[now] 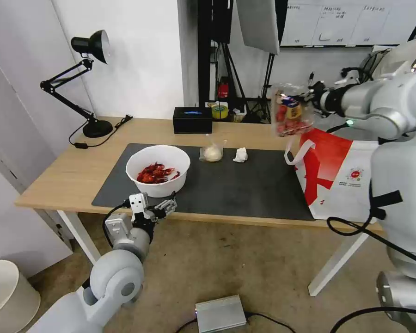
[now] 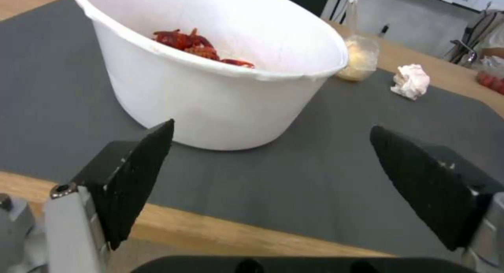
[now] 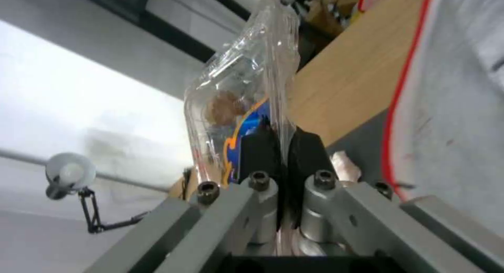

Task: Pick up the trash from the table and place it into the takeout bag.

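Three pieces of trash on the dark mat [image 1: 245, 185] of the table [image 1: 69, 180] in head view: bowl of crayfish shells [image 1: 158, 169], small clear bag with whitish lump [image 1: 212, 152], crumpled tissue [image 1: 240, 155]. Fourth piece, clamshell box of red fruit [image 1: 291, 111], aloft in right gripper [image 1: 315, 99], just above takeout bag [image 1: 337, 178] at right end. Nothing seen bagged yet.

Left wrist view: left gripper [image 2: 273, 174] spread wide, empty, at table's near edge, just short of bowl; bag and tissue beyond.

Right wrist view: fingers [image 3: 260, 147] pinched tight on clamshell's thin edge; bag's red-trimmed side close alongside.

Judged: one item nearly delivered, three left.
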